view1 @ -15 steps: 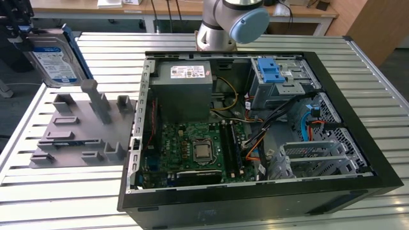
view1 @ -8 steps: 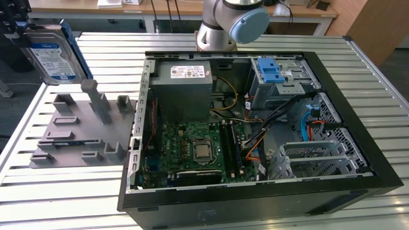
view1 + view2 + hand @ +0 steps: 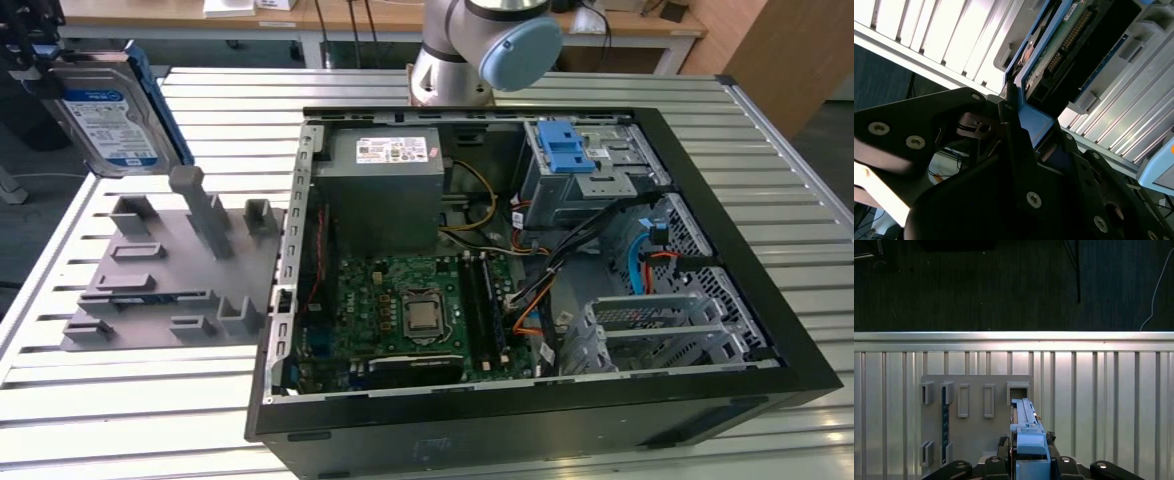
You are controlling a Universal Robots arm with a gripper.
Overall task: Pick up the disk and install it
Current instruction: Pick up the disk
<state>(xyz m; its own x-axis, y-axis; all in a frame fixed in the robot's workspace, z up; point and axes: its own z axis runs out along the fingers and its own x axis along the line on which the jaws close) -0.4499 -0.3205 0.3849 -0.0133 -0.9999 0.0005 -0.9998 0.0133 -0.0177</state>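
Currently, item one: the disk (image 3: 114,115), a silver hard drive with a white-and-blue label in a blue carrier. It stands upright in my pincer (image 3: 1028,452), which is clamped narrow on the carrier's edge.

Location: aloft over the grey slotted holder (image 3: 160,270) on the slatted worktop (image 3: 134,400), at the exterior view's left, touching neither.

Item two: the open computer case (image 3: 534,400), well apart from the disk, with its drive cage (image 3: 594,170) under a blue latch.

Step, as I judge it: pick-up done, carry in hand, install not yet done.

Next move calls for: clearing the case wall and squaring the disk to the cage.
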